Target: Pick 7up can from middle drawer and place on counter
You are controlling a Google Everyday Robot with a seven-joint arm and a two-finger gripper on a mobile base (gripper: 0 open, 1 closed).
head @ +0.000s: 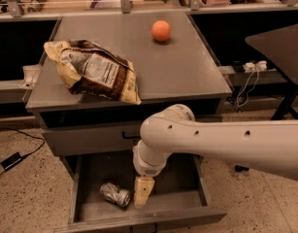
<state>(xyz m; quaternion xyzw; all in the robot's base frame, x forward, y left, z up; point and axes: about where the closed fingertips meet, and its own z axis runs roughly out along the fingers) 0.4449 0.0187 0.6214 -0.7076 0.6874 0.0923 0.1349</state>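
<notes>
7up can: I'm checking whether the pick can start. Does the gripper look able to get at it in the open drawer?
Probably yes. The gripper hangs above the open middle drawer, just beside the 7up can, which lies on its side with nothing over or between them.
</notes>
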